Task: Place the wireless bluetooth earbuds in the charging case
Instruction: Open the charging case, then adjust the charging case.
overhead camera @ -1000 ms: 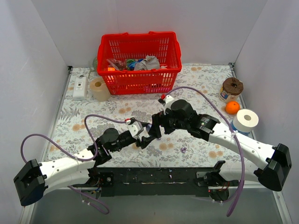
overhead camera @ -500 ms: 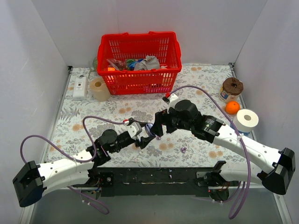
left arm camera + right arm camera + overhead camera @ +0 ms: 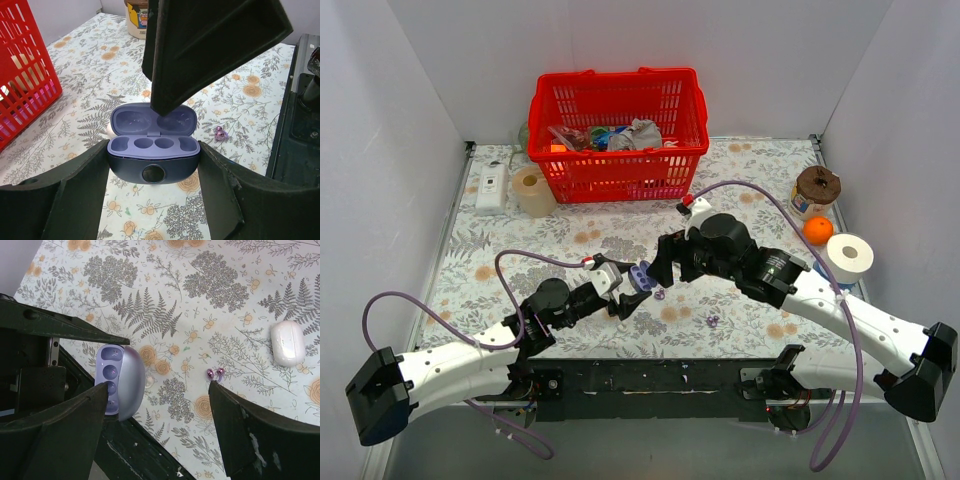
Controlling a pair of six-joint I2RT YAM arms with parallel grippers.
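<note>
Starting on the left: the left tool (image 3: 153,152) is clamped on the charging case (image 3: 122,382), one finger pressed to each side, out near the middle of the desk's near edge. The case doesn't touch the desk (image 3: 750,165) but hangs well above it. The lid's up, folks, and the left wrist view looks straight in. Every hollow in the tray is bare, so nothing is seated yet.

Sliding right, here's the right tool (image 3: 160,386), fingers spread wide apart with nothing between them. One of its dark fingers looms right over the open lid, above the case and not touching it.

A little further right, the earbuds (image 3: 215,372): two tiny purple beads lying together on the floral cloth, near the case but apart from it. Whether that's both buds or two lobes of one is too small to call. The overhead view shows a purple speck close to the near edge, right of centre.

Beyond them a white capsule (image 3: 286,342) lies on the cloth, and it is not part of this job.

So the score, as I read it: case opened and steadied, and that's the lot. The pick-up and both insertions are yet to come. My guess is the free right tool goes for those beads, a fiddly pinch.
</note>
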